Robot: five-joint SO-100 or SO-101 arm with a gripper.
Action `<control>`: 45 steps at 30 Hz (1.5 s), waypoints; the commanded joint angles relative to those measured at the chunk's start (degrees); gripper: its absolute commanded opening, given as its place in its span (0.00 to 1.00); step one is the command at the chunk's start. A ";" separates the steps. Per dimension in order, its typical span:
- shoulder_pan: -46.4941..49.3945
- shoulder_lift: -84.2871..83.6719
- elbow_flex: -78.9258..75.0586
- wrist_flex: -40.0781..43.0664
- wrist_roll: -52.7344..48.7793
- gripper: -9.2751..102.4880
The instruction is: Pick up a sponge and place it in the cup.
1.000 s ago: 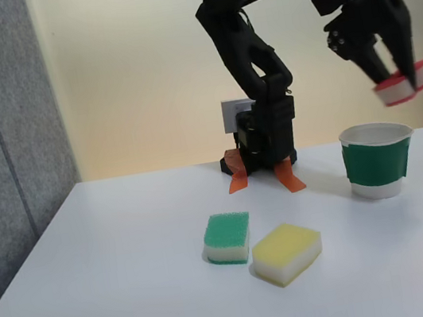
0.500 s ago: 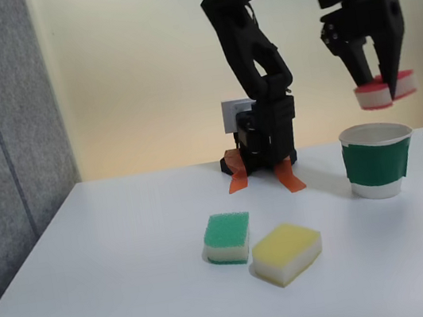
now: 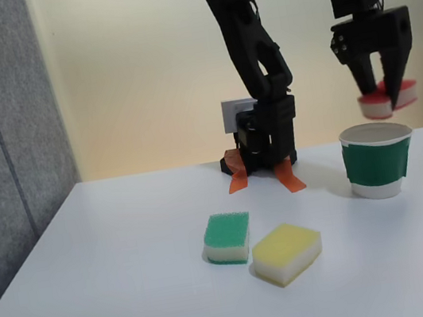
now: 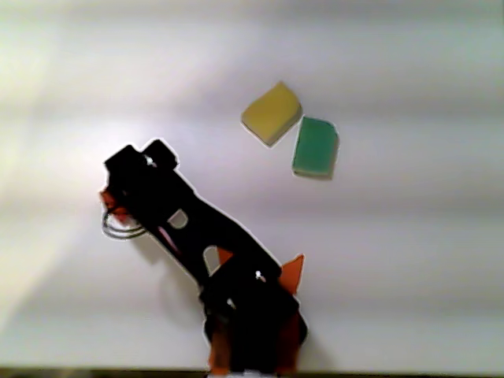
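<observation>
In the fixed view my gripper (image 3: 384,97) hangs with its fingers pointing down, shut on the red-topped sponge (image 3: 388,101). The sponge is in the air, a short gap above the mouth of the white cup (image 3: 378,163) with the dark green band. The cup stands on the table at the right. In the other view, seen from above, the black arm (image 4: 193,228) reaches out over the cup's rim (image 4: 118,234). A bit of the red sponge (image 4: 110,201) shows at the arm's edge there, and the fingers are hidden beneath it.
A green-topped sponge (image 3: 228,236) and a yellow sponge (image 3: 288,252) lie side by side mid-table, left of the cup; from above they are the green (image 4: 315,146) and yellow (image 4: 272,113) blocks. The arm's base (image 3: 262,146) with orange tape stands at the back. A grey panel lines the left edge.
The gripper carried the sponge leftward from beyond the cup's right side to above its mouth. Its fingers swung from tilted to straight down and dropped slightly.
</observation>
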 commanded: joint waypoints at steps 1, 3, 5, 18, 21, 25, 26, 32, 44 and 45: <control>-1.05 1.85 1.23 1.23 -0.26 0.08; -1.05 2.02 1.41 1.76 0.18 0.08; -0.70 2.02 1.14 1.93 0.88 0.09; 0.97 2.02 0.26 0.62 1.23 0.42; 1.23 1.85 -0.18 0.53 1.58 0.44; 1.41 2.46 -0.88 0.97 2.11 0.40; 1.67 2.99 -0.97 1.32 2.46 0.37; 5.45 8.17 -0.88 3.78 0.53 0.08; 19.07 26.28 16.52 -10.72 8.53 0.08; 20.39 28.74 19.25 -11.95 8.61 0.08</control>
